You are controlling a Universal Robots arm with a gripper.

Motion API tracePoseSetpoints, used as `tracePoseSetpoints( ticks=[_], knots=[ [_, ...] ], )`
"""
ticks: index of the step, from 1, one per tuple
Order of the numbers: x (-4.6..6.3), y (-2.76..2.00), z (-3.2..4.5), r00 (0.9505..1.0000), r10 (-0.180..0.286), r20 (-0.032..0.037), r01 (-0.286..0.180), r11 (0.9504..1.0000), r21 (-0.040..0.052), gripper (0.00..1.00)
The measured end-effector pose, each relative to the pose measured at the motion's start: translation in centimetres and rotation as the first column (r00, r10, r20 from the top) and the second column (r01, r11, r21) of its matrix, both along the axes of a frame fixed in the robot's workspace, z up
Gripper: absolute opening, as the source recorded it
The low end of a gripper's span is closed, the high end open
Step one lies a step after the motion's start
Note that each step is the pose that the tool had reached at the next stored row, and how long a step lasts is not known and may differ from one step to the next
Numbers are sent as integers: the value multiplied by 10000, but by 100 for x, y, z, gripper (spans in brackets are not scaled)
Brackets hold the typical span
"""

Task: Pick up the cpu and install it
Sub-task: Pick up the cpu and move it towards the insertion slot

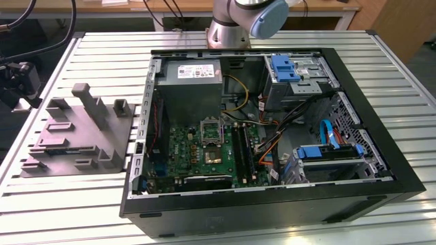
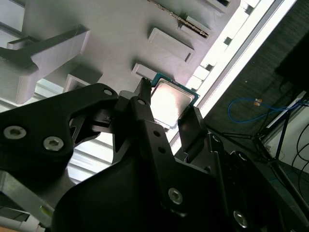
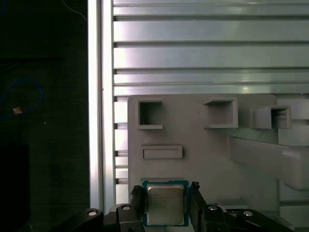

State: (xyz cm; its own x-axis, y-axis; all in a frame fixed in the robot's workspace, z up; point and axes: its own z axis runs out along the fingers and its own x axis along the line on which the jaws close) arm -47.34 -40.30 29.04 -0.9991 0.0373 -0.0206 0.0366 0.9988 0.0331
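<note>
The cpu (image 3: 165, 205) is a small square chip with a silvery top and a green rim. It is held over a corner of the grey tray (image 3: 203, 159), close to the table's edge. In both wrist views my gripper (image 3: 165, 195) straddles it, one black finger (image 3: 136, 200) tight against each side edge. The cpu (image 2: 171, 99) sits above the tray (image 2: 116, 34), between the fingertips of my gripper (image 2: 169, 104). In the exterior view the tray (image 1: 75, 135) lies at the exterior view's left of the open computer case (image 1: 272, 204).
Inside the case lies the green motherboard (image 1: 191, 153) with its metal-framed socket (image 1: 211, 131), below the grey power-supply box (image 1: 197, 81). Cables and blue-latched drive bays (image 1: 327, 153) fill the case's right side. The tray carries raised posts (image 1: 92, 102). The slatted table's edge (image 3: 96, 121) runs beside the tray.
</note>
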Motion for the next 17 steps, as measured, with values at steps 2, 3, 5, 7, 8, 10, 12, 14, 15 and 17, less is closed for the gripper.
tracePoseSetpoints(
  ticks=[2,3,5,7,8,10,12,14,15,17],
  knots=[
    [0,0,0,10000,0,0,0,10000,0,47],
    [0,0,0,10000,0,0,0,10000,-1,47],
    [1,0,0,10000,0,0,0,10000,0,47],
    [1,0,3,10000,0,1,0,10000,0,47],
    [1,0,5,10000,0,0,0,10000,0,47],
    [1,0,12,10000,0,-1,0,10000,-1,47],
    [1,0,13,10000,0,2,0,10000,1,47],
    [1,0,19,10000,0,0,0,10000,0,47],
    [1,0,20,10000,0,1,0,10000,0,47],
    [1,0,24,10000,0,0,0,10000,0,47]
  ],
)
